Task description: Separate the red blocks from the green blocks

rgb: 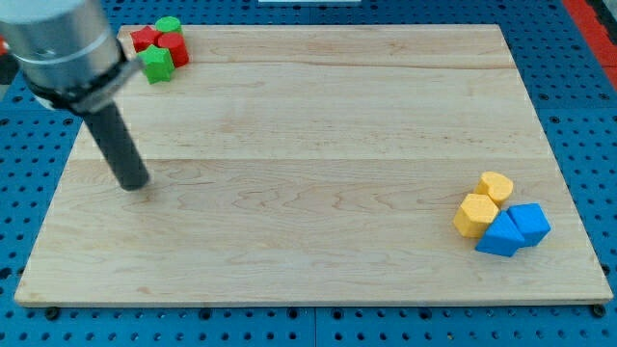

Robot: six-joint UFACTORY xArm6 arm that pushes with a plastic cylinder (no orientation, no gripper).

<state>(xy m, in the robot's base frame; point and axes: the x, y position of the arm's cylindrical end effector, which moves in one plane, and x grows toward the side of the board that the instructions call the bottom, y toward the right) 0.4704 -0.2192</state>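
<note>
Two red blocks and two green blocks sit bunched and touching at the board's top left corner. One green block is a round cylinder at the cluster's top. The other is a star-like green block at its bottom. My tip rests on the wooden board at the view's left, well below the cluster and apart from every block.
Two yellow blocks and two blue blocks lie bunched near the board's bottom right corner. A blue pegboard surface surrounds the board.
</note>
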